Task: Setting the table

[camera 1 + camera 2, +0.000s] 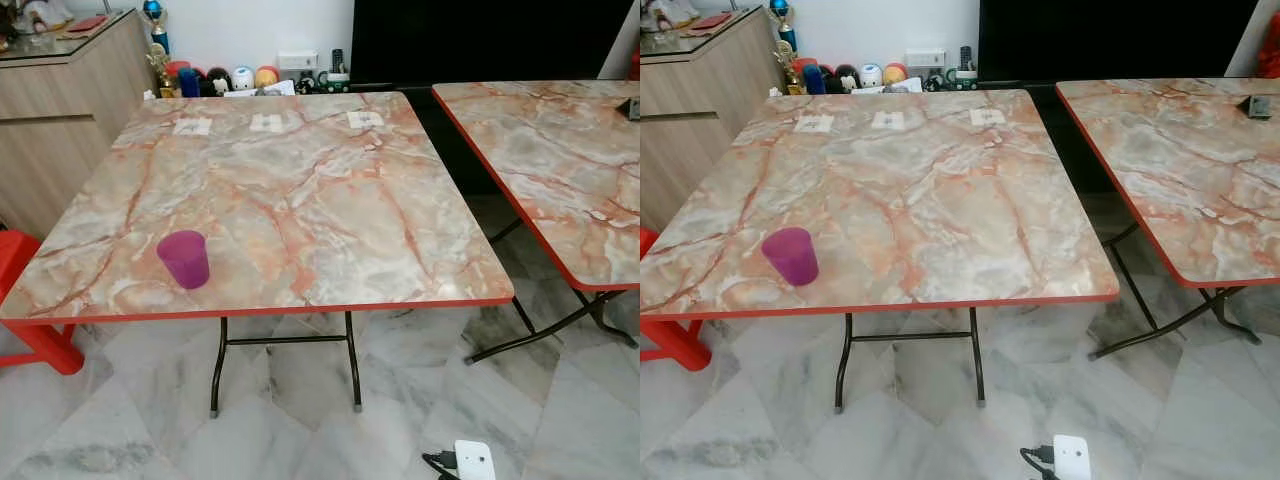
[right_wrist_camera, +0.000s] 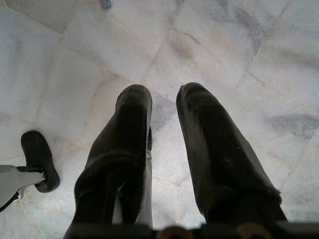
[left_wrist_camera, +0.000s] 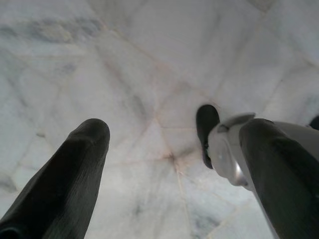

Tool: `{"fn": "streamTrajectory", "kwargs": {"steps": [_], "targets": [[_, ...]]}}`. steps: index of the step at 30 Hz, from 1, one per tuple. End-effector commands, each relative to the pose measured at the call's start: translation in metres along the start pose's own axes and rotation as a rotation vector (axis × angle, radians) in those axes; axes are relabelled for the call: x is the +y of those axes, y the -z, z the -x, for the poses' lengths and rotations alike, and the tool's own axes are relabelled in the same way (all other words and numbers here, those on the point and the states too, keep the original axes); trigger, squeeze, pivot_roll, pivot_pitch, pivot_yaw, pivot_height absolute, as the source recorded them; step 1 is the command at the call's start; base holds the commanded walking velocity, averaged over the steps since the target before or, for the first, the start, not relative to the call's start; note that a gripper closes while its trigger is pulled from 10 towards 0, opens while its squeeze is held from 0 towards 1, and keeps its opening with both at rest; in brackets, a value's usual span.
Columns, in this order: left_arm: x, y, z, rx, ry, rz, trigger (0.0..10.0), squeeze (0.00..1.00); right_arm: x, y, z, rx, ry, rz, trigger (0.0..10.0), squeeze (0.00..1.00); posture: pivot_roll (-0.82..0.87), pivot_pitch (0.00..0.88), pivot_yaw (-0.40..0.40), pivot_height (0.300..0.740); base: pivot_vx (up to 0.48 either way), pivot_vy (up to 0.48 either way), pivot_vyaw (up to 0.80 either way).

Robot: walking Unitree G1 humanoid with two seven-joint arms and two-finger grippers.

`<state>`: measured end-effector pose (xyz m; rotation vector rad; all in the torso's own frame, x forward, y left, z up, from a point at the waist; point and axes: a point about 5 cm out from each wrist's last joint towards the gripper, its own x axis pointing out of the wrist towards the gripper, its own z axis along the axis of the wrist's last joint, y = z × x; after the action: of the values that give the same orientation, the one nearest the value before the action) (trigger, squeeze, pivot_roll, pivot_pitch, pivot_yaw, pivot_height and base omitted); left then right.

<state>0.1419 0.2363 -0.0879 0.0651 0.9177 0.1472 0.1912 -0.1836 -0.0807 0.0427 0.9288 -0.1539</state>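
Note:
A purple plastic cup [image 1: 184,259] stands upright near the front left corner of a marble-patterned folding table [image 1: 300,200] with a red edge. Three small pale labels [image 1: 270,123] lie in a row along the table's far side. Both arms hang low over the marble floor. In the left wrist view my left gripper [image 3: 174,129] is open, its fingers [image 3: 79,164] wide apart with nothing between them. My right gripper [image 2: 164,94] is shut, holding nothing, its fingers [image 2: 129,129] side by side with a thin slit between them.
A second matching table [image 1: 560,170] stands close on the right, with a narrow gap between the two. A red stool [image 1: 30,320] and a wooden cabinet [image 1: 60,110] are on the left. Toys [image 1: 220,80] line the far wall. A white plug box [image 1: 472,460] is fixed to my front.

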Motion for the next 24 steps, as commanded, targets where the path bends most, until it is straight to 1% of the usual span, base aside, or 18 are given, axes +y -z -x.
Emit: {"fn": "streamTrajectory", "kwargs": {"steps": [1, 5, 10, 14, 18, 19, 24], "targets": [[-0.004, 0.008, 0.001, 0.038, 0.005, -0.02, 10.0, 0.0, 0.0, 0.003, 0.0, 0.01, 0.002, -0.007, 10.0, 0.0, 0.01, 0.064, 0.017, 0.74, 0.0, 0.0, 0.0], [-0.017, 0.004, -0.001, 0.034, 0.02, -0.026, 10.0, 0.0, 0.0, 0.004, 0.001, 0.012, 0.004, -0.012, 10.0, 0.0, 0.01, 0.061, 0.018, 0.74, 0.0, 0.0, 0.0], [-0.024, 0.003, -0.002, 0.03, 0.028, -0.024, 10.0, 0.0, 0.0, 0.005, 0.001, 0.02, 0.004, -0.014, 10.0, 0.0, 0.0, 0.055, 0.02, 0.74, 0.0, 0.0, -0.71], [-0.034, 0.004, -0.002, 0.039, 0.038, -0.023, 10.0, 0.0, 0.001, 0.005, 0.001, 0.02, 0.002, -0.012, 10.0, 0.0, 0.0, 0.051, 0.022, 0.74, 0.0, 0.0, -0.79], [-0.036, 0.005, -0.002, 0.046, 0.039, -0.024, 10.0, 0.0, 0.001, 0.005, 0.001, 0.021, 0.001, -0.011, 10.0, 0.0, 0.0, 0.051, 0.022, 0.74, 0.0, 0.0, -0.79], [-0.034, 0.005, -0.002, 0.048, 0.037, -0.019, 10.0, 0.0, 0.001, 0.005, 0.001, 0.021, 0.001, -0.011, 10.0, 0.0, 0.0, 0.051, 0.022, 0.74, 0.0, 0.0, -0.8], [-0.029, 0.003, -0.002, 0.037, 0.028, -0.015, 10.0, 0.0, 0.001, 0.005, 0.001, 0.021, 0.0, -0.009, 10.0, 0.0, 0.01, 0.052, 0.02, 0.74, 0.0, 0.452, -0.8]]}}
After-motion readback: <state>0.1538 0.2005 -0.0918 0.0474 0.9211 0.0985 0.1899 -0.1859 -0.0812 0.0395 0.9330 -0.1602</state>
